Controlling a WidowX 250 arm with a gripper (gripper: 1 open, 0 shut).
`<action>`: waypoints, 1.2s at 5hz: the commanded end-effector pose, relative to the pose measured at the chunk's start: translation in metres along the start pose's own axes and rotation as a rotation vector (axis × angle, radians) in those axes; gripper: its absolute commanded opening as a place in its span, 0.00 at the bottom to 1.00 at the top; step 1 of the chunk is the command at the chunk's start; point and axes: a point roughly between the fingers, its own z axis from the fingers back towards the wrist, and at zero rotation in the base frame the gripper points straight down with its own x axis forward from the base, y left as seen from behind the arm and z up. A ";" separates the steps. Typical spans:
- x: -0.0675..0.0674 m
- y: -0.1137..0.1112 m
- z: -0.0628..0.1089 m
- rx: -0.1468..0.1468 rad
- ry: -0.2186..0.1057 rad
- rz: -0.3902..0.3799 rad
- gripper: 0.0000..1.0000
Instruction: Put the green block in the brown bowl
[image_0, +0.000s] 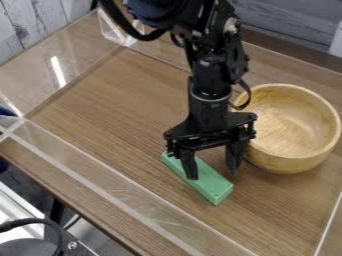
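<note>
End effector (210, 158): pointing straight down, fingers spread wide, left finger over the middle of the green block, right finger beyond its right side; nothing clamped.
Green block (205, 180): lying flat on the tabletop (107, 110), long axis running diagonally from upper left to lower right, lower end clear of the fingers; just beside the brown bowl, not touching it.
Brown bowl (315, 140): upright on the tabletop, to the right of the block, empty as far as visible; thick rim near the right-hand fingers.
Contact: cannot tell whether the fingertips touch the block or hang just above it.
Step in hand: likely lining up for the grasp before closing.
Risk, off-centre grip: if the grasp falls near one end rather than the middle, the bar may pivot or droop once lifted and slip out.
Risk, misaligned fingers: fingers closing along the length instead of across the narrow width could push the block aside rather than pinch it.
Risk, bowl rim: a right-hand finger near the rim could nudge the bowl during the lift or carry.
Risk, clear wall (80, 180): transparent border around the tabletop, well apart from the end effector; little danger here.
Writing, brands, labels: none readable anywhere in view.
</note>
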 end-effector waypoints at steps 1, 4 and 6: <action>0.003 -0.002 -0.007 -0.006 -0.013 0.005 1.00; 0.004 0.001 -0.026 0.008 -0.024 0.041 1.00; 0.004 0.003 -0.035 0.019 -0.033 0.070 1.00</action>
